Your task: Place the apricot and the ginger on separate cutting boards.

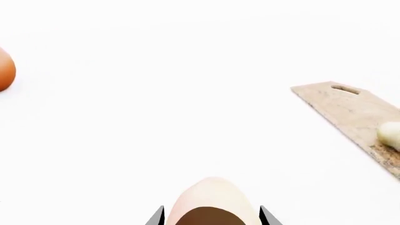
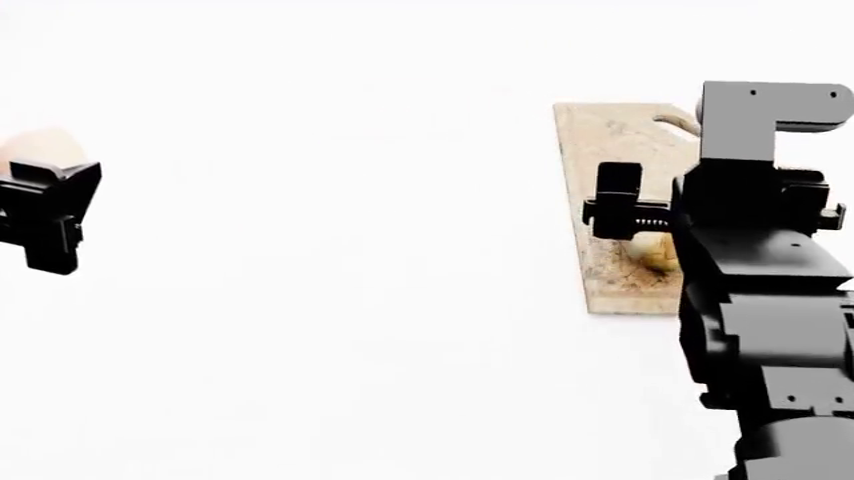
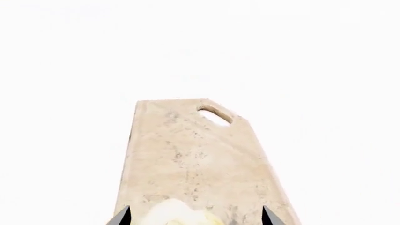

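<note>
Ginger parked on stone board, apricot in left grip.
Left gripper (image 1: 212, 216) pinches apricot (image 1: 212, 197) between its tips; right gripper (image 3: 195, 216) spread wide over ginger (image 3: 178, 214), which lies below it on beige cutting board (image 3: 194, 154), likely just released.

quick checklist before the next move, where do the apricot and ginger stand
1. Apricot between the left claw tips: ok.
2. Apricot on a board: not ok, white surface below it.
3. Ginger over the beige cutting board: ok.
4. Ginger released by the right claw: cannot tell, it sits between the tips.
5. Second board in sight for the apricot: not ok, none visible.
6. Orange ball apart from the apricot: ok.
</note>
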{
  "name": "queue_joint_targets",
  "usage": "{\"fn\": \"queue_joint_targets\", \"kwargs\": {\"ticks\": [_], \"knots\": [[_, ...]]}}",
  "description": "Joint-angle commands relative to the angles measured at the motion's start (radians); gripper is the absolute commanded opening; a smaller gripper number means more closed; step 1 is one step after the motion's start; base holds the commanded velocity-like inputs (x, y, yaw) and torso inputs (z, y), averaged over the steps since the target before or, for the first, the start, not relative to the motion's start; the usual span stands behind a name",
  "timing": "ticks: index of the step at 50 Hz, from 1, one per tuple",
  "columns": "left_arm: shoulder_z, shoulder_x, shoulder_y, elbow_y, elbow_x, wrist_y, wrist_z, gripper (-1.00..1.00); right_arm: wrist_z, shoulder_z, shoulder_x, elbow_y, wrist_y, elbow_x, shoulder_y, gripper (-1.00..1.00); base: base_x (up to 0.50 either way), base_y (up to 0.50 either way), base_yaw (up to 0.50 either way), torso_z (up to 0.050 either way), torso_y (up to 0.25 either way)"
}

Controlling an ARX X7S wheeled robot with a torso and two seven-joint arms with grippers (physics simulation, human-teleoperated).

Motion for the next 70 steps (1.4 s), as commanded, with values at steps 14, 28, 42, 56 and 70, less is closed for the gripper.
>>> {"fn": "queue_joint_targets", "kwargs": {"ticks": [14,28,42,56,70], "knots": [[0.006,0.008,-0.036,-0.011,-0.008,0.015,-0.006,-1.0,-0.001,-0.007,0.082,-0.449,0.366,0.12,0.098,1.0,0.0,0.0,0.0,0.0,0.0],[0.051,0.038,-0.088,-0.034,0.049,0.05,0.029,-1.0,-0.033,0.024,0.131,-0.641,0.454,0.214,0.082,1.0,0.0,0.0,0.0,0.0,0.0],[0.06,0.042,-0.094,-0.04,0.073,0.084,0.042,-1.0,0.06,0.15,0.216,-0.999,0.593,0.415,-0.103,1.0,0.0,0.0,0.0,0.0,0.0],[0.017,0.03,-0.082,0.028,0.0,0.061,-0.02,-1.0,0.156,0.294,0.262,-1.147,0.643,0.552,-0.195,1.0,0.0,0.0,0.0,0.0,0.0],[0.019,0.034,-0.069,0.037,-0.009,0.069,-0.03,-1.0,0.137,0.287,0.256,-1.141,0.601,0.538,-0.235,1.0,0.02,0.16,0.0,0.0,0.0]]}}
